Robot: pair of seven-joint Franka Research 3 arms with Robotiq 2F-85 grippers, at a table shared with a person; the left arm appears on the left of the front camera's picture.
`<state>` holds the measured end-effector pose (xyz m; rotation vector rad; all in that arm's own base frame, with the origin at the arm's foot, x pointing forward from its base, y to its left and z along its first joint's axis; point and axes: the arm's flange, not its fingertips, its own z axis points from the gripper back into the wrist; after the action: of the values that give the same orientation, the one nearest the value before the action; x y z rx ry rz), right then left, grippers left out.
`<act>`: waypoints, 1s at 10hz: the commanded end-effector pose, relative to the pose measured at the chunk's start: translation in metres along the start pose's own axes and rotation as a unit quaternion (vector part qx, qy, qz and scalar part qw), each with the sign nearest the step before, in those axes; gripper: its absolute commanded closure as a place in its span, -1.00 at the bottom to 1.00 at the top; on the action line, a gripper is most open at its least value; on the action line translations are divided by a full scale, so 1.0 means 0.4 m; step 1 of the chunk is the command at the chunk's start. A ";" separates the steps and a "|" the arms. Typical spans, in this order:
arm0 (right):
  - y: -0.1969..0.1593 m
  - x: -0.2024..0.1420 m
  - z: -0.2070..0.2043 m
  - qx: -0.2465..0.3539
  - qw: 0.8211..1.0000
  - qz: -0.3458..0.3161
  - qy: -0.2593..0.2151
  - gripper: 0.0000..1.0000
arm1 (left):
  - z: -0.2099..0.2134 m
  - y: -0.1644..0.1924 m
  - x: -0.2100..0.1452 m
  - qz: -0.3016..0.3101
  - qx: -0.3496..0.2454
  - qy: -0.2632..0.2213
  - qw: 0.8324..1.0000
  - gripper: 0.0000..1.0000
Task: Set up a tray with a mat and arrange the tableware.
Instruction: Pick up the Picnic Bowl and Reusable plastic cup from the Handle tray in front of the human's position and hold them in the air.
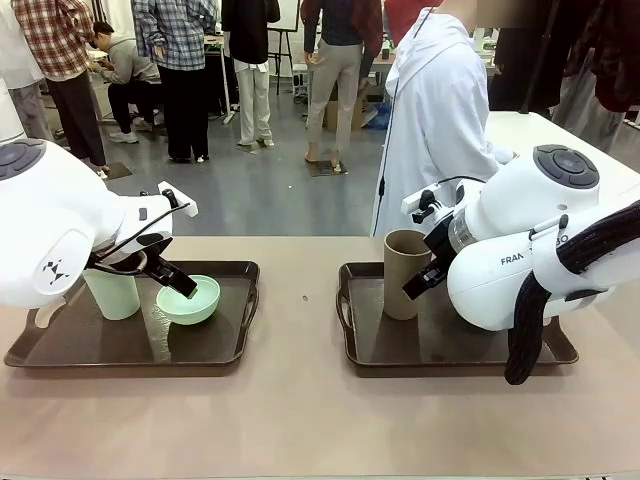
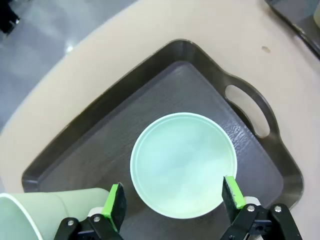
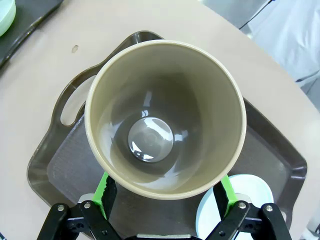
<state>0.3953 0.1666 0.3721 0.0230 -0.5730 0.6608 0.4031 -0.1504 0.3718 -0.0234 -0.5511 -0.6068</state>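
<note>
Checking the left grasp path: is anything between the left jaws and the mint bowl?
Nothing visible. The open left gripper hangs over the bowl, pads flanking its rim; the green tumbler stands just outside one pad, not between.

Beige table (image 2: 210, 25) lies beyond the left fingers (image 2: 116, 200), with 1 dark speck (image 2: 266, 49) far ahead of them. A white-coated person (image 3: 295, 35) stands past the right fingers (image 3: 106, 192).

The left gripper (image 2: 173, 196) and the right gripper (image 3: 165, 192) both point downward, each with its jaws spread wide apart.
</note>
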 end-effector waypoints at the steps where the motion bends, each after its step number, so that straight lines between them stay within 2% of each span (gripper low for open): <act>1: 0.000 0.000 0.000 0.000 1.000 0.000 0.000 -1.00 | 0.000 0.000 0.000 0.000 0.000 0.000 1.000 -1.00; 7: 0.000 0.000 0.000 0.000 1.000 0.000 0.000 -1.00 | 0.000 0.000 0.000 0.000 0.000 0.000 1.000 -1.00; 10: 0.030 -0.050 0.131 -0.008 0.996 -0.056 0.068 -1.00 | 0.121 -0.009 -0.060 -0.028 -0.007 0.044 0.999 -1.00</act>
<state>0.3868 0.1586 0.3896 0.0196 -0.5009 0.5919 0.3958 -0.1481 0.3853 -0.0157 -0.5052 -0.6286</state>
